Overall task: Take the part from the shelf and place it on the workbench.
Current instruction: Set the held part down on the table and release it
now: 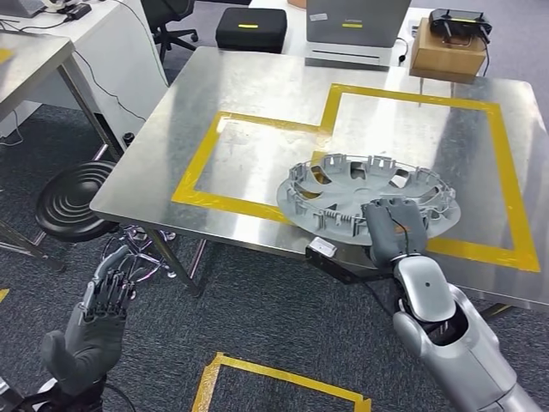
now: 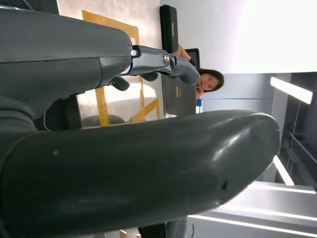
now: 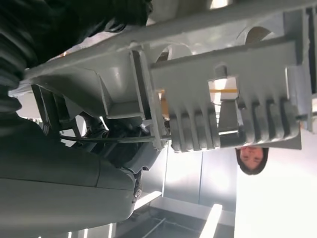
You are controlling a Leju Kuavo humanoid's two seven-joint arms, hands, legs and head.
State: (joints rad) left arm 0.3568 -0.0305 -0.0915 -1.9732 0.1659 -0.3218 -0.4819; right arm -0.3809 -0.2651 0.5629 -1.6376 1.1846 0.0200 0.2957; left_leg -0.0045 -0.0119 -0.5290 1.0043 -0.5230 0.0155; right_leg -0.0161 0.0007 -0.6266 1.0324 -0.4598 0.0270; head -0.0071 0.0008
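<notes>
The part [image 1: 369, 196], a round grey wheel-cover-like disc with ribbed tabs standing along its rim, is being held tilted above the steel desk [image 1: 259, 86], straddling the yellow tape outline [image 1: 491, 253] near the front edge and overhanging that edge slightly where the right hand [image 1: 395, 230] is gripping it. That hand is grasping the rim, fingers curling over the raised tabs; the right wrist view is showing the ribbed moulding [image 3: 232, 124] close against the hand's fingers. The left hand [image 1: 97, 318] is hanging low beside the desk, holding nothing, fingers loosely apart and partly curled. Judging by its thin walls and cut-outs, the part is probably light moulded plastic, stiff across the face but springy at the rim, and the small tabs are looking like the fragile bits (easy to snap if squeezed hard). The rim between tabs is seeming the safest place to take hold, since the smooth face would likely slip. No brand, label or writing is readable on the part; a small white tag [image 1: 322, 248] at the desk edge is too blurred to read.
</notes>
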